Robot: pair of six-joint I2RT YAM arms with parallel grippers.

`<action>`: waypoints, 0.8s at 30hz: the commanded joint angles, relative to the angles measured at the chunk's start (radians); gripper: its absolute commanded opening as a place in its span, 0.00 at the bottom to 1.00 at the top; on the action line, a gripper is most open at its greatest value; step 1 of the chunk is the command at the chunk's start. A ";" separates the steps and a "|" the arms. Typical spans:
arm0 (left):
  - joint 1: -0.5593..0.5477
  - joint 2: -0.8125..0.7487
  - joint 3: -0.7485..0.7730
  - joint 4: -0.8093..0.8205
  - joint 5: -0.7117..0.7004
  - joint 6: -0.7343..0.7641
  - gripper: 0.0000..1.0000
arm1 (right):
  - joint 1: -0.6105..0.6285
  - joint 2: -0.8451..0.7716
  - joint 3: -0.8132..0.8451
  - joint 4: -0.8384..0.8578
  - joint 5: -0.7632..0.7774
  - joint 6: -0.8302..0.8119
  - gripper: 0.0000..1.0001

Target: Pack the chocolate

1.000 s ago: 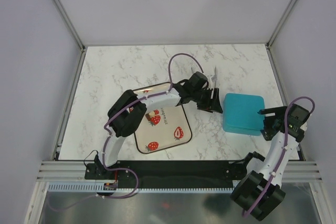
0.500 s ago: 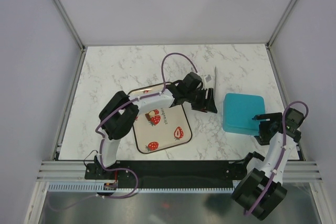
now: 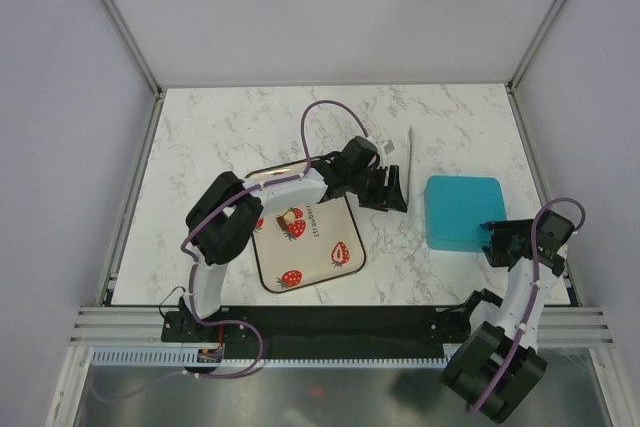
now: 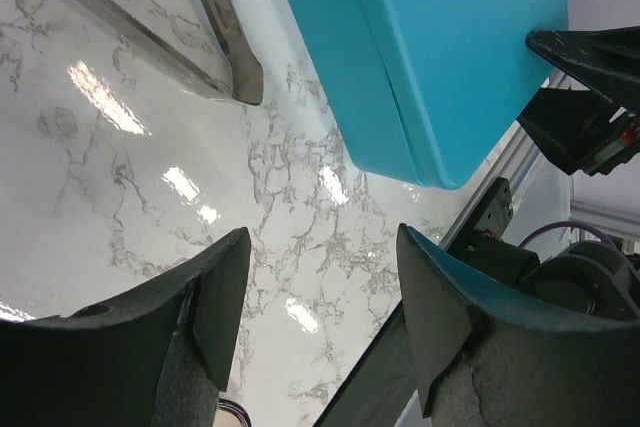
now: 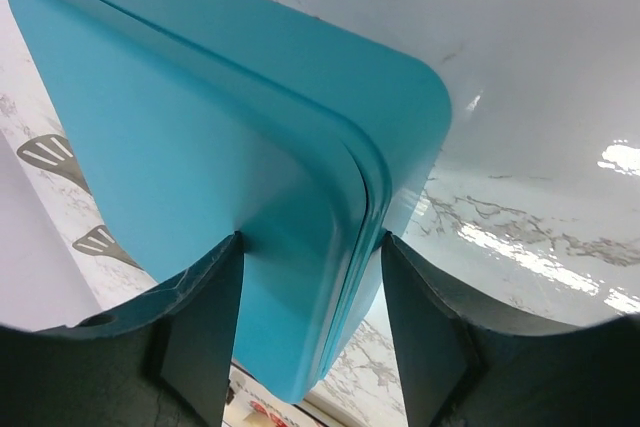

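While the chocolate point(image 3: 287, 217) lies on the strawberry tray point(image 3: 322, 249), the right gripper point(image 5: 310, 247) straddles a near corner of the closed teal box point(image 3: 460, 207), apparently to open it, though a firm grip cannot be confirmed, and the left gripper point(image 4: 320, 277) hovers part-open and empty between tray and box.

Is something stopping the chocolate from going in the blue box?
Yes. The teal box is shut, its lid on, so the chocolate on the strawberry tray cannot go in yet. The jaws of the right gripper sit around its near corner.
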 commanded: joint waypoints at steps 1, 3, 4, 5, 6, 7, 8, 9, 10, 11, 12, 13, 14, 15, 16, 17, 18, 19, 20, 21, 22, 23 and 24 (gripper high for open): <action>0.006 -0.055 0.002 0.060 0.018 0.020 0.67 | 0.002 0.035 -0.011 0.000 0.058 -0.024 0.58; 0.004 -0.053 0.004 0.065 0.021 0.015 0.67 | 0.002 0.041 0.015 -0.023 0.067 -0.039 0.55; 0.006 -0.053 0.005 0.068 0.025 0.012 0.67 | 0.002 0.040 0.024 -0.035 0.075 -0.046 0.52; 0.006 -0.049 0.008 0.069 0.026 0.010 0.67 | 0.004 0.038 0.030 -0.052 0.084 -0.053 0.50; 0.006 -0.046 0.013 0.068 0.028 0.007 0.67 | 0.002 0.032 0.036 -0.056 0.087 -0.055 0.48; 0.004 -0.047 0.015 0.069 0.031 0.006 0.67 | 0.004 0.026 0.036 -0.063 0.092 -0.055 0.44; 0.004 -0.047 0.016 0.069 0.032 0.004 0.67 | 0.004 0.023 0.027 -0.063 0.094 -0.052 0.42; 0.004 -0.046 0.016 0.072 0.035 -0.002 0.67 | 0.002 0.017 0.021 -0.063 0.095 -0.050 0.38; 0.006 -0.047 0.016 0.072 0.035 -0.005 0.67 | 0.002 0.014 0.013 -0.061 0.097 -0.049 0.31; 0.006 -0.050 0.015 0.075 0.038 -0.005 0.67 | 0.004 0.012 -0.003 -0.061 0.097 -0.047 0.31; 0.006 -0.049 0.013 0.077 0.041 -0.005 0.67 | 0.002 0.007 -0.013 -0.061 0.101 -0.047 0.30; 0.006 -0.047 0.013 0.077 0.044 -0.005 0.67 | 0.002 0.004 -0.020 -0.061 0.109 -0.047 0.23; 0.004 -0.047 0.013 0.082 0.049 -0.006 0.66 | 0.002 0.000 -0.037 -0.060 0.115 -0.049 0.19; 0.004 -0.049 0.013 0.088 0.055 -0.006 0.66 | 0.002 -0.008 -0.043 -0.058 0.115 -0.049 0.17; 0.003 -0.049 0.013 0.092 0.063 -0.006 0.66 | 0.004 -0.011 -0.050 -0.053 0.115 -0.049 0.11; 0.004 -0.049 0.013 0.109 0.069 -0.008 0.66 | 0.002 -0.019 -0.060 -0.052 0.117 -0.046 0.07; 0.001 -0.049 0.013 0.120 0.083 -0.011 0.66 | 0.004 -0.022 -0.065 -0.046 0.118 -0.044 0.05; 0.001 -0.047 0.015 0.121 0.089 -0.013 0.66 | 0.002 -0.023 -0.070 -0.043 0.117 -0.040 0.00; 0.000 -0.046 0.018 0.150 0.092 -0.022 0.66 | 0.002 -0.029 -0.080 -0.040 0.112 -0.040 0.00; -0.002 -0.042 0.019 0.179 0.112 -0.026 0.66 | 0.002 -0.029 -0.085 -0.037 0.109 -0.040 0.00; -0.003 -0.032 0.022 0.201 0.126 -0.034 0.66 | 0.004 -0.029 -0.090 -0.037 0.106 -0.041 0.00; -0.005 -0.023 0.030 0.216 0.141 -0.051 0.66 | 0.002 -0.026 -0.082 -0.035 0.097 -0.043 0.00; -0.006 -0.013 0.039 0.223 0.159 -0.059 0.66 | 0.004 -0.026 -0.068 -0.036 0.086 -0.053 0.09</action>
